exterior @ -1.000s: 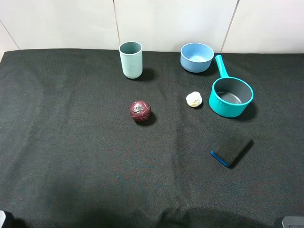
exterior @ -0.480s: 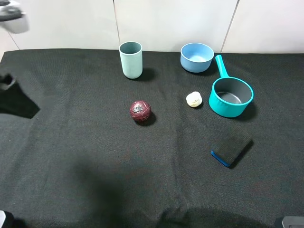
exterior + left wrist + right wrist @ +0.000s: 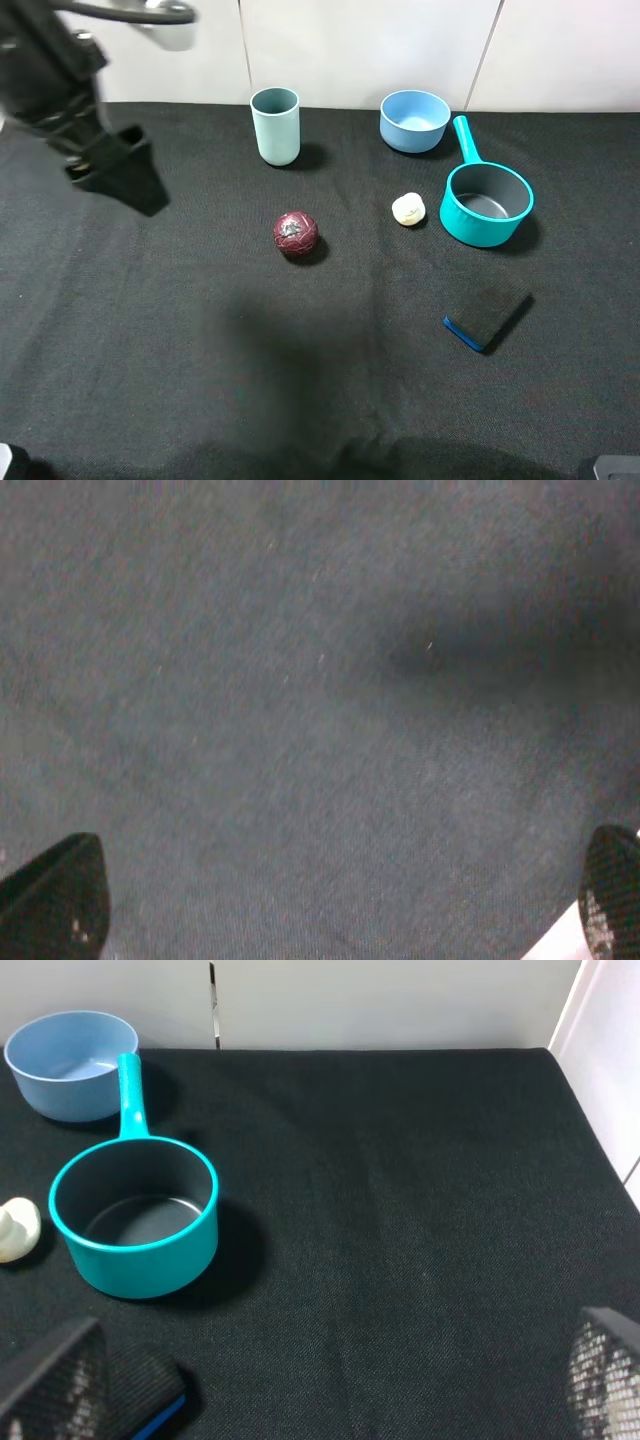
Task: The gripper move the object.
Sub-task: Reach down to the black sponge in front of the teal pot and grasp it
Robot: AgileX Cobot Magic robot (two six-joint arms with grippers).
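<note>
The object, a flat sponge block [image 3: 487,308] with a black top and blue base, lies on the black cloth at the front right, below the saucepan. A corner of it shows in the right wrist view [image 3: 150,1392], beside one fingertip. My left gripper [image 3: 112,168] hangs blurred over the back left of the table, far from the sponge. In its wrist view the left gripper [image 3: 330,905] is open, with only cloth beneath. My right gripper [image 3: 330,1380] is open and empty, low near the front right.
A teal saucepan [image 3: 486,203] stands behind the sponge, with a blue bowl [image 3: 414,120] further back. A cream lump [image 3: 408,209] lies left of the pan. A dark red ball [image 3: 296,232] sits mid-table. A pale green cup [image 3: 275,125] stands at the back.
My left arm has swung in from the left edge, moving right and further over the cloth. The sponge and other objects have not moved.
</note>
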